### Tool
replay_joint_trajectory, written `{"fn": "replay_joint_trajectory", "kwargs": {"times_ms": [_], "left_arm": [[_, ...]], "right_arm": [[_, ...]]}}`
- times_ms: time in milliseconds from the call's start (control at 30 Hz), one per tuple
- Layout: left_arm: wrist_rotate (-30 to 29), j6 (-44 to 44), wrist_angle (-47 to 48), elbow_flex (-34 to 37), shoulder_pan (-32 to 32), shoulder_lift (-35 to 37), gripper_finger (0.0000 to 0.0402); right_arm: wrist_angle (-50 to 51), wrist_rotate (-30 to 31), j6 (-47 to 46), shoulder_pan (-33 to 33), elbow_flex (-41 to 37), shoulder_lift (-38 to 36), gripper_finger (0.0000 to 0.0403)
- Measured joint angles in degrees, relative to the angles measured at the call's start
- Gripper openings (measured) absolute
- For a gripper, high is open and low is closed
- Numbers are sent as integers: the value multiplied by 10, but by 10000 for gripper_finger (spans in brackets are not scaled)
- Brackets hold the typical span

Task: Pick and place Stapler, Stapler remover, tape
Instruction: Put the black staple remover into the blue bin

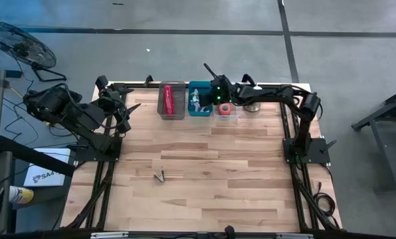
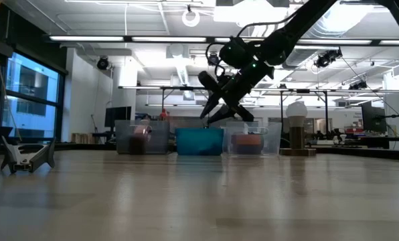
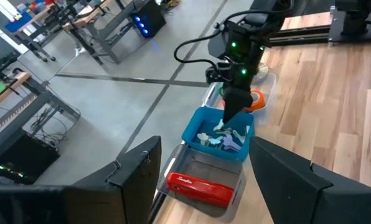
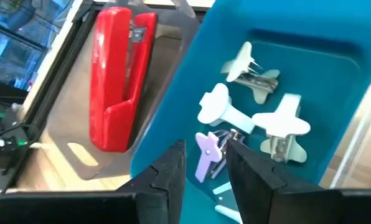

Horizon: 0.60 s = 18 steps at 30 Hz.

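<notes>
Your right gripper (image 4: 201, 163) hangs over the far teal plastic bin (image 1: 199, 109) of winged staple removers (image 4: 224, 112), fingers slightly parted, empty. One claw-shaped remover (image 1: 159, 176) waits mid-table; fetch it next, I judge.

Stapler (image 1: 167, 99) in bin (image 1: 179, 114) left of tape (image 1: 225, 107)

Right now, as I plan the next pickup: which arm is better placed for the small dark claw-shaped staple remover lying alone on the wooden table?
Probably left: the staple remover lies on the left gripper's side of the table, and the right gripper hangs over the teal bin.
</notes>
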<state>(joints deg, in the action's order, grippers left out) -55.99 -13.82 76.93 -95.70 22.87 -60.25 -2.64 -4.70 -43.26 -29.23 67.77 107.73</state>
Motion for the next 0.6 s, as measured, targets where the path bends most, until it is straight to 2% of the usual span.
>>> {"fn": "replay_joint_trajectory", "kwargs": {"times_ms": [600], "left_arm": [[15,-2,0,0,0,0,239]], "right_arm": [[9,1,76,2,0,-113,108]]}}
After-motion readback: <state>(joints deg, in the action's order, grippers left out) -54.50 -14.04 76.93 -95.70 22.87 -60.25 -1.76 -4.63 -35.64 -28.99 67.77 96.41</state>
